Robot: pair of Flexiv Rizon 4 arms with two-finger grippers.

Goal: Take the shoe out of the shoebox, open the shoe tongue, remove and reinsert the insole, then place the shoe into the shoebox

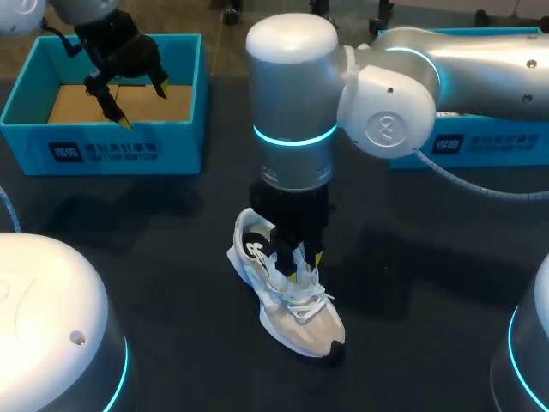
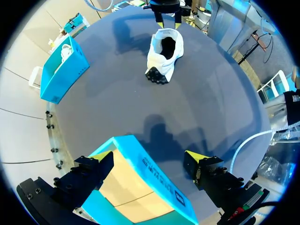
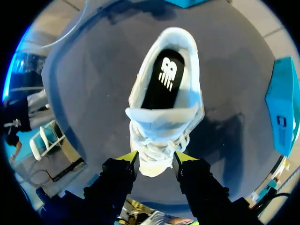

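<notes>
— White shoe [image 1: 287,300], upright on its sole in the middle of the dark desk [image 1: 412,283], well apart from the blue shoebox [image 1: 120,146] at the far left.

— Which way does it run?

— Diagonally in the head view: heel toward the far left, toe toward the near right. The tongue [image 3: 161,117] stands up across the opening, and the black insole [image 3: 165,82] shows inside behind it.

— And the arms?

— The right end effector [image 1: 307,262] hangs straight over the laced part. From its wrist, the tongue and heel opening lie ahead of it, along the shoe's length. Whether it is clamped on the laces or just poised at them, I cannot tell.

— The left one?

— The left end effector [image 2: 150,157] hovers over the shoebox, spread wide and holding nothing. The shoe is far across the desk from it.

— So the right arm is nearer.

— By a long way. I judge that the tongue is its job: a short reach forward along the shoe. A second blue box [image 1: 480,146] sits behind it.
</notes>
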